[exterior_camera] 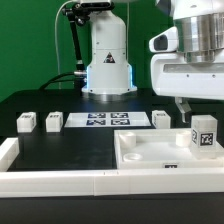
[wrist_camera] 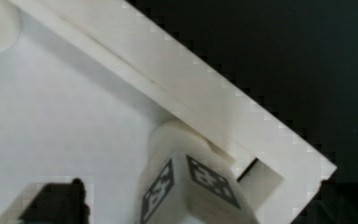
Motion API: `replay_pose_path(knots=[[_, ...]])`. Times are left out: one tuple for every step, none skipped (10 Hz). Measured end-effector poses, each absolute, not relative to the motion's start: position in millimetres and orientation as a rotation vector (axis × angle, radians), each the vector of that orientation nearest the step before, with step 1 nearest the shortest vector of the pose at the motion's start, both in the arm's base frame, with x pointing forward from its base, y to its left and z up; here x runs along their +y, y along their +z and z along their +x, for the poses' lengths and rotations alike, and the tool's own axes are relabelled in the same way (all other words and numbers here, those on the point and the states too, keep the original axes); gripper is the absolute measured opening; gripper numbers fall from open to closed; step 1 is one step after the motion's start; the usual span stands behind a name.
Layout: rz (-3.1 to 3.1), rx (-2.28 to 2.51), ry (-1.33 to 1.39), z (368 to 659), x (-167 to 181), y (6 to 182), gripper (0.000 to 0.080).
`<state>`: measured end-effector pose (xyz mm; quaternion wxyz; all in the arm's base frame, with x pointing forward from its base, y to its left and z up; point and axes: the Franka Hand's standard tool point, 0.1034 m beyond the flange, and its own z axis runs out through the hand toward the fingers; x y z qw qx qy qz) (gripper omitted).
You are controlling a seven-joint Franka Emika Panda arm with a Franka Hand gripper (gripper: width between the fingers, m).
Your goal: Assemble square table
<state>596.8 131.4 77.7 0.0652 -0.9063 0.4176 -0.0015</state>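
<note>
— Since the gripper (exterior_camera: 183,106) hangs high at the exterior view's right, over the table top (exterior_camera: 150,152), what is it there for?

— I'd judge it is there for the corner leg (exterior_camera: 205,135). That leg stands upright at the top's near right corner, tag toward the camera, and the gripper hovers just beside and above it. The jaws are apart, and nothing shows between them.

— And the rest?

— First loose leg (exterior_camera: 26,122) and second loose leg (exterior_camera: 53,122) sit at the exterior view's left. The third loose leg (exterior_camera: 161,118) is just right of the marker board (exterior_camera: 100,120). They are spaced apart, likely so each can be picked up singly.

— What about the wrist view?

— It looks down on the table top (wrist_camera: 87,110), with the raised rim (wrist_camera: 211,105) crossing diagonally. The corner leg (wrist_camera: 194,185) seems tucked inside the corner, against the rim or nearly so, probably where it must be fastened. Two dark fingertips show, apart from the leg.
</note>
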Motion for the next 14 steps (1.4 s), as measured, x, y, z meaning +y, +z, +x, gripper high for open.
replay_pose_path(knots=[[-2.765,1.194,-0.009,597,131,77.7,0.0649],[-2.805,1.097,-0.016,597,131,77.5,0.0649],[-2.833,1.026,-0.021,597,131,77.3,0.0649],[-2.888,0.867,-0.032,597,130,77.0,0.0649],[-2.93,0.723,-0.041,596,131,75.6,0.0649],[-2.969,0.551,-0.051,596,130,74.9,0.0649],[-2.995,0.418,-0.06,596,131,75.2,0.0649],[-3.015,0.316,-0.068,596,132,75.6,0.0649],[-3.023,0.254,-0.072,596,133,75.7,0.0649],[-3.043,0.107,-0.081,597,131,75.7,0.0649],[-3.057,0.002,-0.088,597,127,75.8,0.0649],[-3.061,-0.047,-0.094,599,122,76.7,0.0649],[-3.064,-0.035,-0.103,603,116,78.6,0.0649],[-3.062,0.002,-0.102,603,116,78.5,0.0649]])
